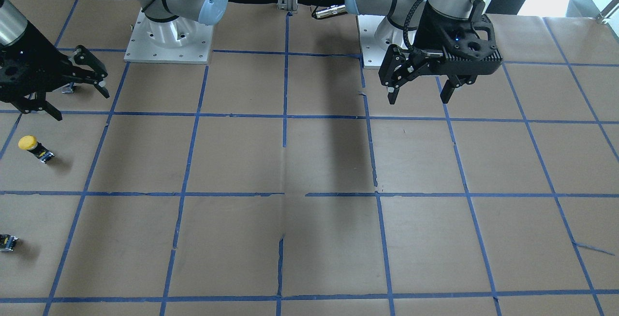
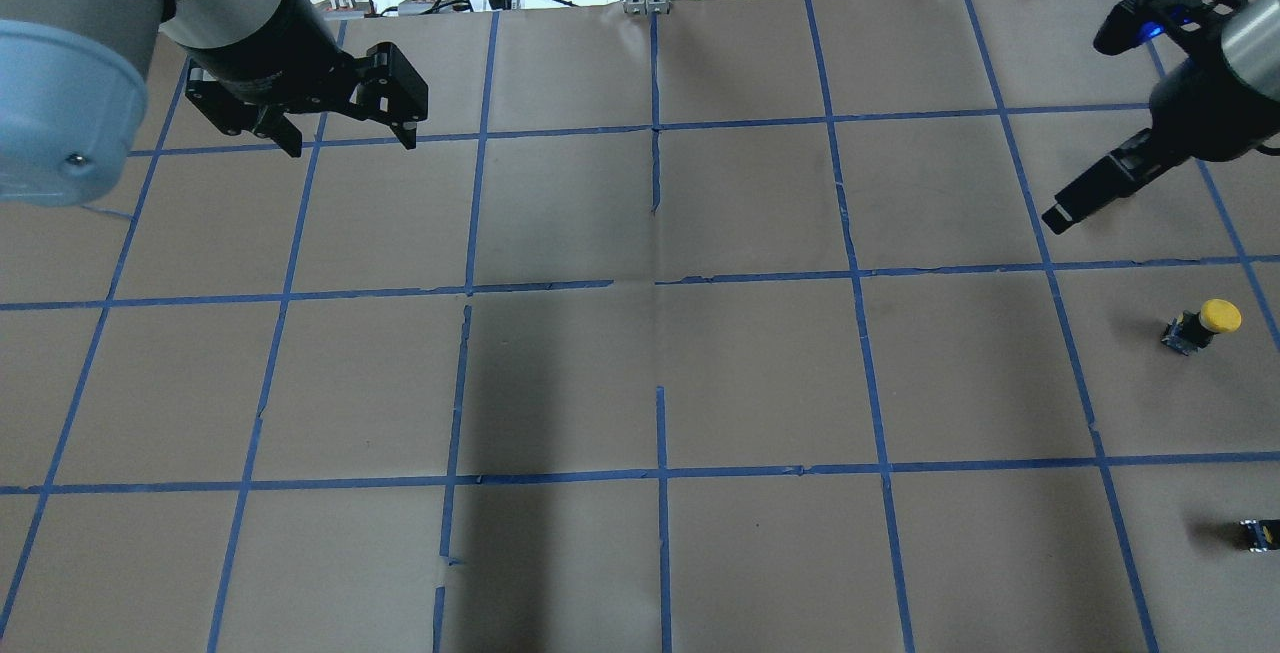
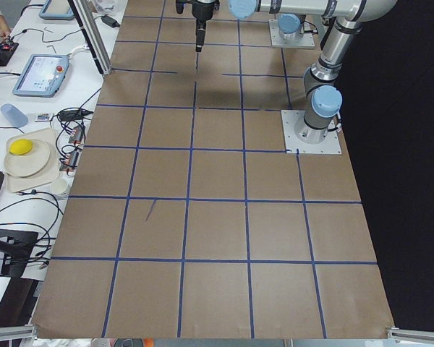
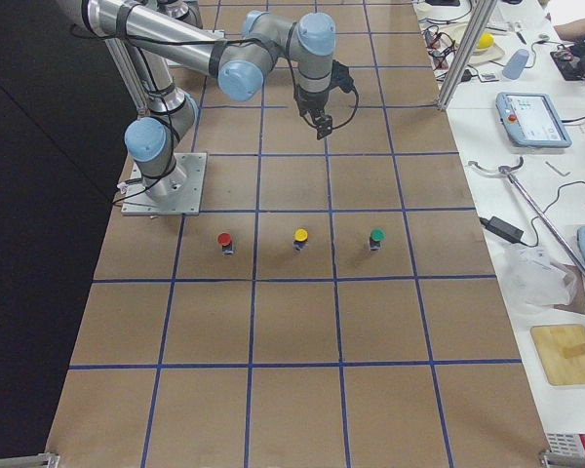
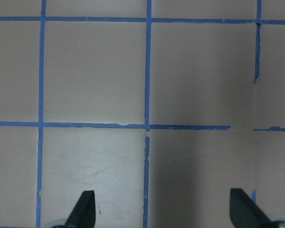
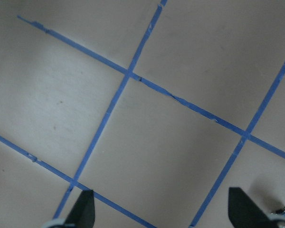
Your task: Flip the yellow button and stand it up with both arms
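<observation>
The yellow button (image 1: 33,147) has a round yellow cap on a black body with a grey base. It sits on the brown paper near the table's end on my right side, and also shows in the overhead view (image 2: 1204,322). In the exterior right view (image 4: 300,239) it looks upright, cap up. My right gripper (image 1: 81,104) hangs open and empty above the table, about one grid cell from the button towards my base; its wrist view (image 6: 164,211) shows only paper between the fingertips. My left gripper (image 1: 419,99) is open and empty near its own base, far from the button, seen also overhead (image 2: 352,145).
A red-capped button (image 4: 224,240) and a green-capped button (image 4: 375,238) stand in line with the yellow one. A small black-and-grey block (image 1: 7,242) shows at the view's edge. The arm base plates (image 1: 169,40) are bolted to the table. An operators' bench (image 4: 531,117) runs along the far side.
</observation>
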Robot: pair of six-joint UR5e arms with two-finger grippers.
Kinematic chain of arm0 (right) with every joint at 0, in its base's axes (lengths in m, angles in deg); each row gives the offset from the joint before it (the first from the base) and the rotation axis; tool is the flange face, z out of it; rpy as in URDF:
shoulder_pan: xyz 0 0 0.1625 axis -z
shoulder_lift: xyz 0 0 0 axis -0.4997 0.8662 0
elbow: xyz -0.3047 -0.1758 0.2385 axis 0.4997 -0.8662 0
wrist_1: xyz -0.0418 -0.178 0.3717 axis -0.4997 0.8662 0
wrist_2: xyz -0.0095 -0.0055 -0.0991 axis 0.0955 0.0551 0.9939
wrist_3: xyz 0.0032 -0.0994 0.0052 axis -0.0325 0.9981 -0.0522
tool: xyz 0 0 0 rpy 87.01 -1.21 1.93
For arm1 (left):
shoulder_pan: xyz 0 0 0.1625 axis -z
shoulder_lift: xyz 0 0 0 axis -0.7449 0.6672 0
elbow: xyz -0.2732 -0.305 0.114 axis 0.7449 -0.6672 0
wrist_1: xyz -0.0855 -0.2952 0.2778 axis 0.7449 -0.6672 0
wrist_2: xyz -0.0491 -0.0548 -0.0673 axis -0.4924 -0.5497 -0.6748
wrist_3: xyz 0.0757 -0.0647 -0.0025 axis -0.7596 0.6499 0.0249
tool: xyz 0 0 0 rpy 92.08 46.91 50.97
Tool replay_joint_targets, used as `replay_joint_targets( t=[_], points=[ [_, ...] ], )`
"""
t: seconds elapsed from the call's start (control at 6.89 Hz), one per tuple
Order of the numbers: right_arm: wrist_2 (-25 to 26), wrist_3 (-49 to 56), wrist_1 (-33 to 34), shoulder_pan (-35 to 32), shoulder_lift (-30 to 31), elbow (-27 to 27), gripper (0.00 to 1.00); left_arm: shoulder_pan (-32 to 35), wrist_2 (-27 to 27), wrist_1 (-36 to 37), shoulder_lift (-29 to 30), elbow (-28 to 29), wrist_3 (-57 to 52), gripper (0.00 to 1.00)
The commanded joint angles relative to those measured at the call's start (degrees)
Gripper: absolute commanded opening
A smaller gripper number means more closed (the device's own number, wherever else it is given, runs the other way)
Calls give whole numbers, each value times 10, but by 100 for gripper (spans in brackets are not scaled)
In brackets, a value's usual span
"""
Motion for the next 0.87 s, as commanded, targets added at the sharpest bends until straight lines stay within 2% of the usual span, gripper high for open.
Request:
replay_joint_targets(
  t=[0.0, 0.15, 0.29, 0.44, 0.58, 0.73],
  points=[
    [5, -216, -19, -93, -7, -35, 100, 0, 0, 0, 0, 0, 0, 100],
    [16, -325, -26, -135, -6, -49, 100, 0, 0, 0, 0, 0, 0, 100],
    [52, -393, -41, -167, -2, -57, 100, 0, -1, 0, 0, 0, -1, 100],
    [54, -481, -51, -180, 0, -59, 100, 0, -1, 0, 0, 1, -1, 100],
    [66, -511, -86, -180, 5, -60, 100, 0, -1, 0, 0, 0, -1, 100],
    [100, -512, -103, -180, 22, -53, 100, 0, -1, 0, 0, 0, 0, 100]
  ],
)
